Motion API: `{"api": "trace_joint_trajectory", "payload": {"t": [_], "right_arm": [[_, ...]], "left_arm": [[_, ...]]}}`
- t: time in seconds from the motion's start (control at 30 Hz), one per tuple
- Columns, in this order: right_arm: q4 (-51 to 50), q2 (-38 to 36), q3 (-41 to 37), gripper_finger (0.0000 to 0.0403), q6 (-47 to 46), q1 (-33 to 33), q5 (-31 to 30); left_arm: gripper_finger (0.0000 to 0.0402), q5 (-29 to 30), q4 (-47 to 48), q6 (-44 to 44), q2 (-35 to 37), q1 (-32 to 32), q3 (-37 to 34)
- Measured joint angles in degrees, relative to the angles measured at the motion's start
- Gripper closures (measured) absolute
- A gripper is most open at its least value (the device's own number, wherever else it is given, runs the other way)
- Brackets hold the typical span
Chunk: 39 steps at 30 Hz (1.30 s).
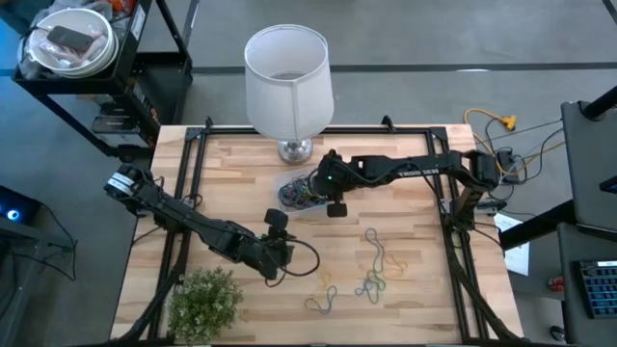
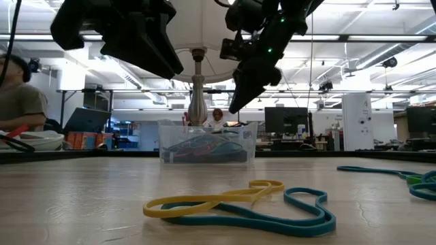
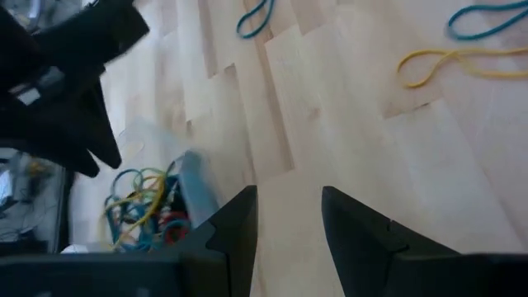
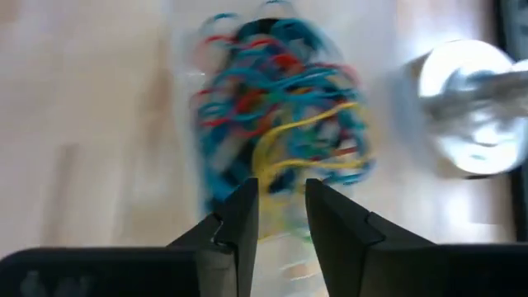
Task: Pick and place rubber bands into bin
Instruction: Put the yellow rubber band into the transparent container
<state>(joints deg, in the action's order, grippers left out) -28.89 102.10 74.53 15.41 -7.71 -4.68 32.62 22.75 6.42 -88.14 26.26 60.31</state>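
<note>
The bin (image 1: 301, 193) is a small see-through tub on the table just in front of the lamp base, and it holds a tangle of blue, red and yellow rubber bands (image 4: 280, 124). Loose rubber bands (image 1: 378, 262) lie on the wood toward the near right, and a yellow one (image 2: 211, 199) and a teal one (image 2: 286, 216) lie closest to the low camera. My right gripper (image 4: 280, 206) hangs open over the bin, fingers pointing down with nothing between them. My left gripper (image 3: 289, 214) is open and empty above bare wood nearer the front edge.
A white lamp shade (image 1: 286, 77) on a metal base (image 4: 470, 107) stands right behind the bin. A potted plant (image 1: 204, 304) sits at the near left corner. A person (image 2: 20, 95) shows beyond the table's left. Bare wood lies between the bin and the loose bands.
</note>
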Motion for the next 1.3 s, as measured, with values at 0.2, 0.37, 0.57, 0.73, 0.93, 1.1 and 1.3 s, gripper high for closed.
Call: {"api": "trace_joint_trajectory", "payload": {"t": [0.2, 0.37, 0.57, 0.73, 0.93, 1.1, 1.3], "right_arm": [[-8.82, -2.51, 0.12, 0.0317, -4.89, 3.3, 6.72], [-14.8, -4.72, 0.12, 0.0329, -10.86, 8.09, 10.73], [-18.2, -6.67, 0.01, 0.0337, -17.12, 15.94, 11.3], [-18.9, -6.86, -0.14, 0.0339, -21.94, 23.39, 10.84], [-18.38, -6.86, -0.84, 0.0339, -25.57, 33.44, 2.78], [-17.94, -6.86, -1.32, 0.0341, -28.25, 41.29, -8.28], [-19.33, -7.13, -1.49, 0.0346, -33.12, 48.83, -20.71]], "left_arm": [[0.0281, -8.53, -5.98, 3.17, -0.04, 0.02, -1.24], [0.0281, -18.28, -14.34, 8.96, -0.8, 0.0, -2.71], [0.0281, -20.15, -18.0, 11.79, -4.26, -0.08, -2.69], [0.0281, -20.4, -20.83, 16.05, -8.43, -0.41, -1.99], [0.0281, -22.04, -22.35, 21.19, -14.26, -1.66, 1.55], [0.0281, -24.32, -22.44, 23.39, -18.76, -2.84, 4.97], [0.0281, -26.54, -22.29, 24.54, -22.51, -3.97, 7.55]]}}
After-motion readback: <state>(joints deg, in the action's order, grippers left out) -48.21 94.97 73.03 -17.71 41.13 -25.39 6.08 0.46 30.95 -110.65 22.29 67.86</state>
